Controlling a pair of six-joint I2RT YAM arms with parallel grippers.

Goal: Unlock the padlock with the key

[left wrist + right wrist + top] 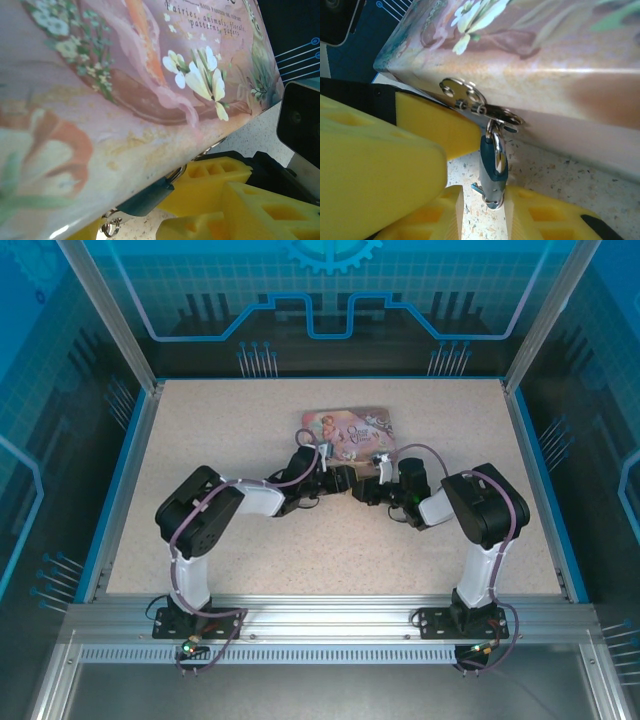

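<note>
Two arms meet at the near edge of the pink tin (345, 428), which lies flat on the table (200, 440) at the centre of the overhead frame. The padlock (493, 162) hangs by its shackle from the tin's hasp (470, 97) in the middle of the right wrist frame, body downward, so that its keyhole end is presented to the fingers. A small metal stub at its lower left, apparently the key (478, 188), projects from that end. The right pincer (484, 216) brackets the padlock's lower end at bottom centre with its fingers narrowly apart; whether they press on it cannot be told. The left pincer (328, 476) stands apart, its yellow fingers (375, 170) at the left of that frame, just beside the padlock. It holds nothing visible and is probably placed to steady the lock or work the key.
</note>
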